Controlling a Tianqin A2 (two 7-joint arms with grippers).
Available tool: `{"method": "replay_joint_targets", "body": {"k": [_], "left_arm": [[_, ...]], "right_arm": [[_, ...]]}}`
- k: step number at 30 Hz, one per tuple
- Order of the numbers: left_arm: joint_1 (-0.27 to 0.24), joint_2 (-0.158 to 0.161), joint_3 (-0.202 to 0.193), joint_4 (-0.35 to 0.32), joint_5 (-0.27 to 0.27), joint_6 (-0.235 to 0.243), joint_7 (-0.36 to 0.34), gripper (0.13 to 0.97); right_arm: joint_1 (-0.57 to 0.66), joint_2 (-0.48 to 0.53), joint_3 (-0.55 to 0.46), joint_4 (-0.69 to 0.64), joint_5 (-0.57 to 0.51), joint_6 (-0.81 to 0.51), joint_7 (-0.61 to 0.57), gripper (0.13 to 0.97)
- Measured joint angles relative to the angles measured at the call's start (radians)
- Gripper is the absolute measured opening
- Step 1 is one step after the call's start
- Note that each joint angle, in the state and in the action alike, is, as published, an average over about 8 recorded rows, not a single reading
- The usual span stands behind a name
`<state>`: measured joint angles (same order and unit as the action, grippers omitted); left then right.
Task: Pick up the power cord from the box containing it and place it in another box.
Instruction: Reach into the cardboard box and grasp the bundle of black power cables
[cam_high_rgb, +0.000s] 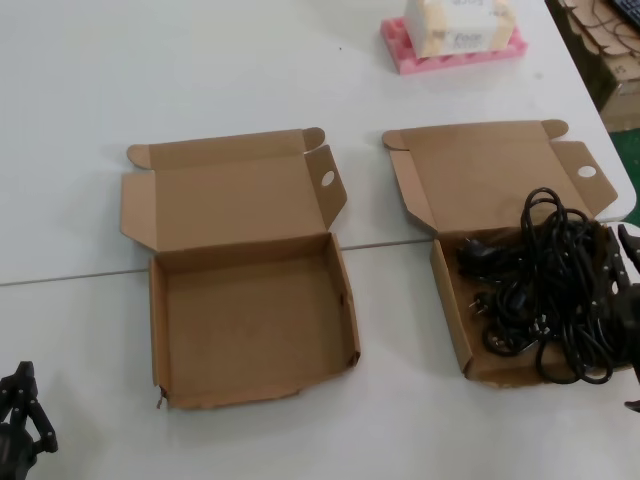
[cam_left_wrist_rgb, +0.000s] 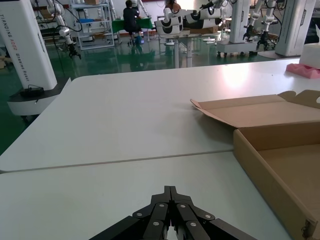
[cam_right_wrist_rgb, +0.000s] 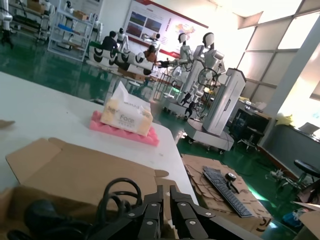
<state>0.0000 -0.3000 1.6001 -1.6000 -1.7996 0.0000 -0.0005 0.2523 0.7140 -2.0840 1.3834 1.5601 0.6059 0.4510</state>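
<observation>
The power cord (cam_high_rgb: 545, 285) is lying in the box on the robot's right (cam_high_rgb: 452, 310), a loose black tangle of loops with its plug ends toward the middle of the tray and one loop riding up against the raised lid. The other box (cam_high_rgb: 160, 330), on the robot's left, is sitting open with nothing in it, well apart from the first, with bare worktop (cam_high_rgb: 400, 400) between them.

The right tool (cam_high_rgb: 628, 300) is hovering at the far right edge of the cord's box, just beside the outer loops; its wrist camera is showing the fingers (cam_right_wrist_rgb: 150, 217) pressed together, holding nothing. The left tool (cam_high_rgb: 20, 410) is waiting low near the front left corner of the worktop, fingers likewise clenched on nothing.

The cord looks light, limp and springy, so loops will probably sag and trail; taking hold across the thick middle of the bundle seems safest. It will need lifting clear of both boxes' low walls. The tissue pack on pink foam (cam_high_rgb: 455, 35) is standing far back, out of the way.
</observation>
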Motion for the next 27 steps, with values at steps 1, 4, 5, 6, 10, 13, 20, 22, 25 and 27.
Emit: {"method": "replay_joint_targets", "body": {"k": [1, 4, 5, 6, 10, 13, 20, 22, 25, 27], "left_arm": [[0.0, 0.0, 0.0, 0.0, 0.0, 0.0, 0.0, 0.163], [0.0, 0.0, 0.0, 0.0, 0.0, 0.0, 0.0, 0.163], [0.0, 0.0, 0.0, 0.0, 0.0, 0.0, 0.0, 0.163], [0.0, 0.0, 0.0, 0.0, 0.0, 0.0, 0.0, 0.163], [0.0, 0.0, 0.0, 0.0, 0.0, 0.0, 0.0, 0.163], [0.0, 0.0, 0.0, 0.0, 0.0, 0.0, 0.0, 0.163], [0.0, 0.0, 0.0, 0.0, 0.0, 0.0, 0.0, 0.163], [0.0, 0.0, 0.0, 0.0, 0.0, 0.0, 0.0, 0.163], [0.0, 0.0, 0.0, 0.0, 0.0, 0.0, 0.0, 0.163], [0.0, 0.0, 0.0, 0.0, 0.0, 0.0, 0.0, 0.163]], "right_arm": [[-0.004, -0.001, 0.006, 0.006, 0.0, -0.005, 0.0, 0.181], [-0.01, -0.007, 0.016, 0.011, -0.001, -0.019, 0.0, 0.181], [-0.01, -0.009, 0.017, 0.009, -0.001, -0.024, 0.0, 0.181], [-0.009, -0.012, 0.017, 0.006, -0.002, -0.028, 0.0, 0.181], [-0.005, -0.02, 0.015, -0.008, -0.003, -0.04, 0.0, 0.222], [-0.003, -0.023, 0.012, -0.011, -0.004, -0.047, 0.0, 0.253], [-0.02, -0.03, 0.037, 0.016, 0.0, -0.085, 0.0, 0.356], [-0.026, -0.036, 0.052, 0.024, 0.002, -0.105, 0.0, 0.393], [-0.029, -0.048, 0.071, 0.023, 0.004, -0.132, 0.0, 0.437], [-0.026, -0.055, 0.076, 0.015, 0.003, -0.144, 0.0, 0.49]]}}
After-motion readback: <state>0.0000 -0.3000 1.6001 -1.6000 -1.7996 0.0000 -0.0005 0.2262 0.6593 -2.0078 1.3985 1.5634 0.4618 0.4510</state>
